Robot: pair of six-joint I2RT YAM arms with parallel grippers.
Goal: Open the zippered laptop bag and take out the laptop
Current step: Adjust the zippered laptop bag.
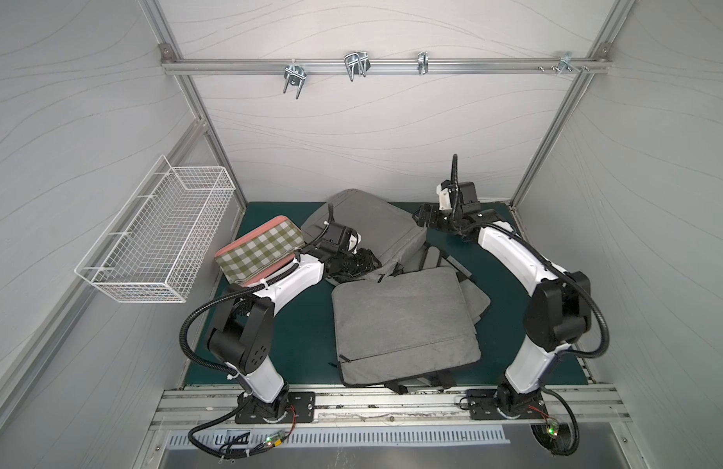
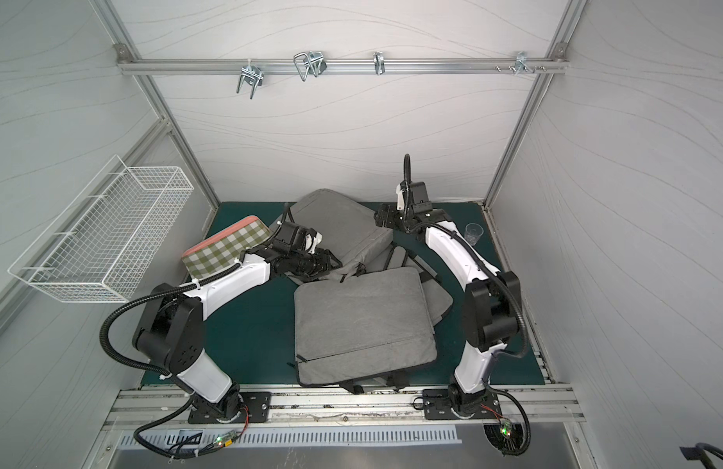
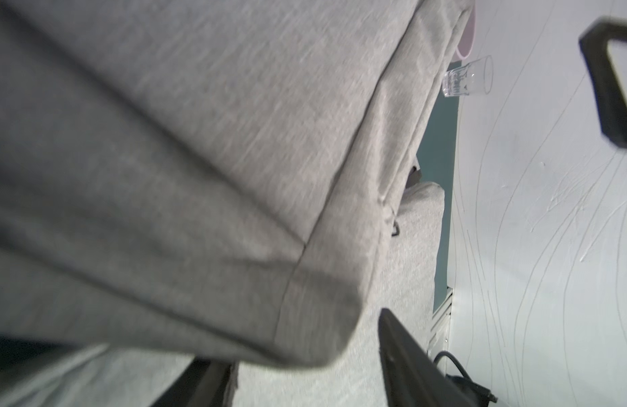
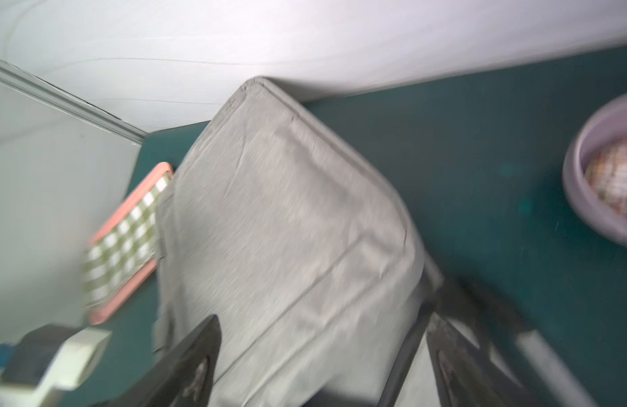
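Locate the zippered grey bag [image 1: 404,325] flat on the green mat [image 1: 295,333], with a zip line across its near part and a black pull [image 1: 343,359] at the left end of that line. Find black straps [image 1: 396,387] showing from under its near edge.

Directly behind the bag, find a grey padded case [image 1: 364,227], tilted, with the far edge against the back wall [image 4: 305,35] in the right wrist view.

Note the left gripper [image 1: 372,262] behind the bag's rear edge, towards its left corner and at the near edge of the case. Fingers [image 3: 400,352] well apart, nothing clamped between them.

Note the right gripper [image 1: 421,217] behind the bag's rear right corner, beside the right edge of the case. Fingers [image 4: 189,366] spread wide, with case fabric seen between them. Contact impossible to tell through the blur.

Behind and left of the bag, find a checked tray [image 1: 258,251] with a pink rim. Behind and right of the bag, find a clear glass [image 2: 473,234] and a lilac bowl [image 4: 604,176]. Far left of the bag, above mat level, find a white wire basket [image 1: 157,243].
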